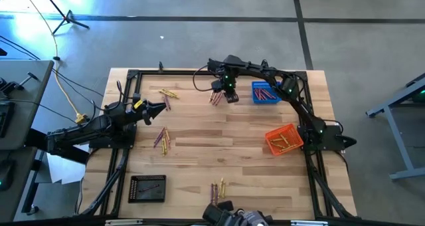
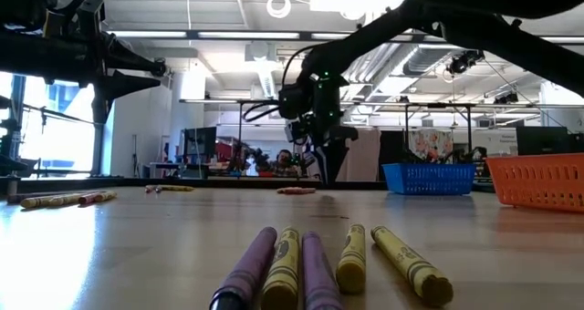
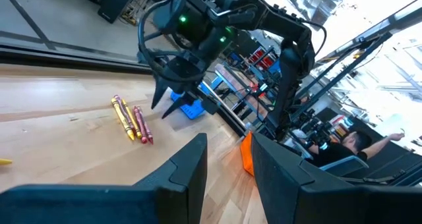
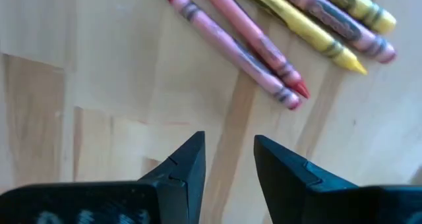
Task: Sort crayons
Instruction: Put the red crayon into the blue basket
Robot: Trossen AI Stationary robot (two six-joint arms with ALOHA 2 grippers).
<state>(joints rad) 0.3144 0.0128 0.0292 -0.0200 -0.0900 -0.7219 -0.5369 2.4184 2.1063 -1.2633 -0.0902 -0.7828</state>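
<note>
Four loose clusters of crayons on the wooden table (image 1: pixel 219 136): five in the near cluster (image 2: pixel 324 266), two purple and three yellow, at the front edge; five under the right gripper (image 4: pixel 229 159), two red and a purple between two yellow, in the far cluster (image 4: pixel 290 26); a few more in the upper-left cluster (image 1: pixel 169 95) and the mid-left cluster (image 1: pixel 162 139), exact counts too small to tell. Three mesh baskets: blue basket (image 1: pixel 265 92) at the far right with reddish sticks inside, orange basket (image 1: pixel 283 139) on the right with yellow ones, black basket (image 1: pixel 147 187) at the front left, contents unclear. Right gripper poised low just beside the far cluster and left of the blue basket, fingers a narrow gap apart, gripping nothing. Left gripper (image 3: pixel 227 168) raised above the table's left side, near the upper-left cluster, fingers slightly parted, empty. Wrapper print on the crayons too blurred to read. People and workbenches beyond the far edge.
</note>
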